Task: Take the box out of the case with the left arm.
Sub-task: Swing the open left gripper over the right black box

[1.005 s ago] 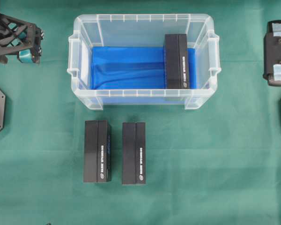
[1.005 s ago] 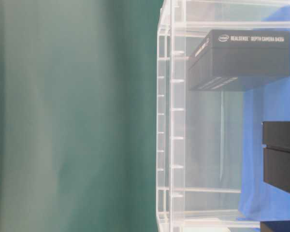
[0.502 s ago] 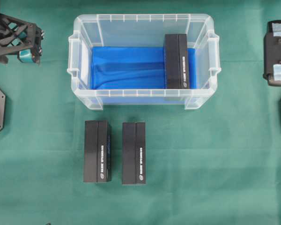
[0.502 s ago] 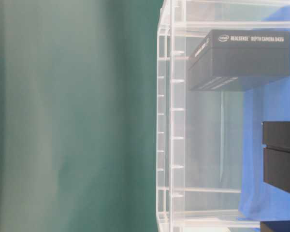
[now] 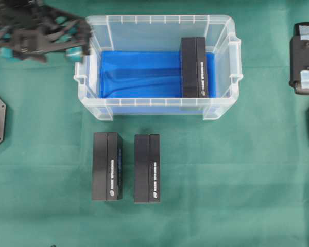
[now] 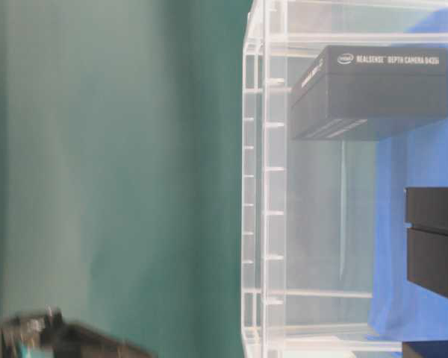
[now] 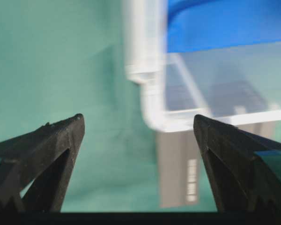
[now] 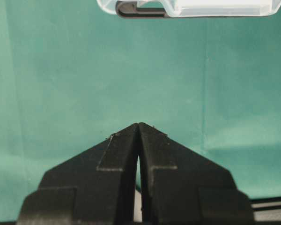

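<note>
My left gripper [image 5: 41,38], jaws wide for grasp, hovers at clear plastic case [image 5: 90,110] corner; black rectangular box [image 5: 194,67] sits inside at far end on blue liner; right gripper [image 8: 139,129] parked, jaws closed.

left arm [image 5: 26,38]: black open-lattice frame, motion-blurred overhead, teal pads showing at the ends. left gripper [image 7: 138,124] fingers [image 7: 51,140] are matte black wedges with pointed tips; teal padding visible on the outer sides (low in the left wrist view). right gripper [image 8: 139,125]: two flat black triangular fingers, slightly rough edges. right arm [image 5: 305,51]: black blocky housing with pale blue-grey patches.
</note>
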Motion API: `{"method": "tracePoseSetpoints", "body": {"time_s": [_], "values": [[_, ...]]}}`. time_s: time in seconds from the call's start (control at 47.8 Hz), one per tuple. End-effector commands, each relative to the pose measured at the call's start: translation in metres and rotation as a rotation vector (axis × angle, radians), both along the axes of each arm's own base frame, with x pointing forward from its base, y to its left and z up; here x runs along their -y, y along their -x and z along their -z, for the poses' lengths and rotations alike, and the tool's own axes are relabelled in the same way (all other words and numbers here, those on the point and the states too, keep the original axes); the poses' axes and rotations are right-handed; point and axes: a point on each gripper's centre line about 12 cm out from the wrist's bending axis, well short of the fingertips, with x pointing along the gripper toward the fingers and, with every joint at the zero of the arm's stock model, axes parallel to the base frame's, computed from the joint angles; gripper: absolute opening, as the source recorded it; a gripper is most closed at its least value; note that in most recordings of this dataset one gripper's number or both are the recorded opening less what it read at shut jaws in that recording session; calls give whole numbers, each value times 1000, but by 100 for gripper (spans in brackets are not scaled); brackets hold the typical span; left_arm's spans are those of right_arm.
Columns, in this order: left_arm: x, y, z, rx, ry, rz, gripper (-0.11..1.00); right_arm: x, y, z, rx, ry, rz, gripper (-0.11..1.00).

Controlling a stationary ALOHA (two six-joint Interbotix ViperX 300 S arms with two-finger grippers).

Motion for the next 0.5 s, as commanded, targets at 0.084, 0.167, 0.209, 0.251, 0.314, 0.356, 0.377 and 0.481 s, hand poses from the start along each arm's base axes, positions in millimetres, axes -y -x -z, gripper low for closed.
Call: {"method": "tracePoseSetpoints", "body": {"time_s": [0.084, 0.167, 0.209, 0.251, 0.314, 0.356, 0.377, 0.481], "values": [[-3, -39, -14, 48, -12, 23, 94, 0, -1, -4, 17, 4, -2, 3], [-3, -58, -14, 54, -12, 34, 94, 0, -1, -4, 17, 2, 0, 3], [-2, -68, -14, 57, -12, 40, 94, 0, -1, -4, 17, 4, -2, 3], [-3, -77, -14, 64, -14, 45, 94, 0, -1, -4, 17, 4, -2, 3], [-3, -93, -14, 74, -15, 49, 94, 0, -1, -4, 15, 3, 0, 3], [-4, -101, -15, 83, -17, 51, 94, 0, -1, -4, 14, 2, 0, 3], [-5, -105, -15, 85, -18, 52, 94, 0, -1, -4, 14, 3, 0, 3], [-6, -126, -16, 106, -24, 60, 94, 0, -1, -4, 15, 2, 0, 3]]}}
